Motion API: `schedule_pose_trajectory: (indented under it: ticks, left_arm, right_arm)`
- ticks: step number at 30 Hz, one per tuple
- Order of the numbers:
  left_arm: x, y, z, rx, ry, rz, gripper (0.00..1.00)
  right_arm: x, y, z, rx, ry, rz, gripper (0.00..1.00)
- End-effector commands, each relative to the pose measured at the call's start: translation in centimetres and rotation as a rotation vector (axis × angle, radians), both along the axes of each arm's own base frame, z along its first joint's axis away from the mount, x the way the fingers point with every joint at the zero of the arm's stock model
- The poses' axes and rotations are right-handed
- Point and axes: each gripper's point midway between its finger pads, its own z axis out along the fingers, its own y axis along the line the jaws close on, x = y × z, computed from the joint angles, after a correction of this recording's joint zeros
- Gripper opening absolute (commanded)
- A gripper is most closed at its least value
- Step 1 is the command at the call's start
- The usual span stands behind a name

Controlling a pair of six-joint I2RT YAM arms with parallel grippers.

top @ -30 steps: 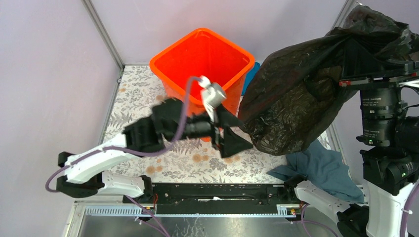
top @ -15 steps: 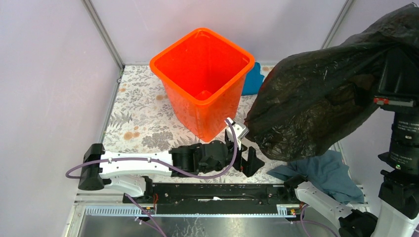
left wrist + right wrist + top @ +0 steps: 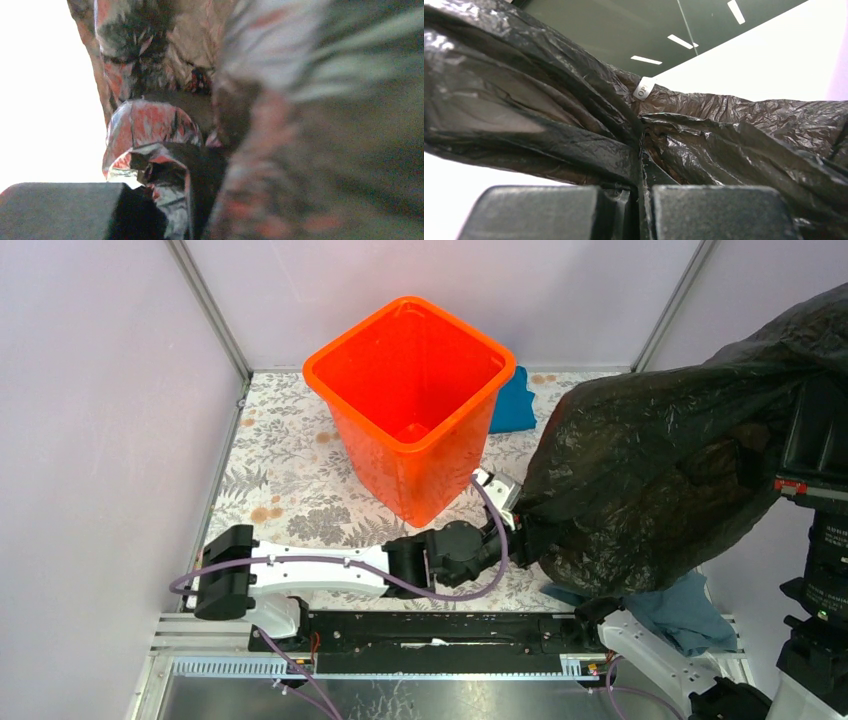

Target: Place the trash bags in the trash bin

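Bag (image 3: 660,480) hangs over the desk's (image 3: 290,480) right side, beside the bin (image 3: 400,475) and not in it; the bin stands where it did, at the back centre. Right tool (image 3: 640,210) is clamped on a fold of the film up top. Left tool (image 3: 518,528), half a second ago splayed short of the bag near the front edge, is now buried in its lower left edge; whether it grips, I cannot tell. Grey-blue cloth (image 3: 685,608) lies beneath.
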Motion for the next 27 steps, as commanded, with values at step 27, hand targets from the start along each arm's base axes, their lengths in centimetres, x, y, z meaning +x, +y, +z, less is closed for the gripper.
schedule_pose_trajectory:
  ticks: [27]
  left_arm:
    - [20.5, 25.0, 30.6, 0.054, -0.605, 0.851, 0.00]
  right_arm:
    - [5.2, 12.3, -1.5, -0.174, -0.069, 0.460, 0.00]
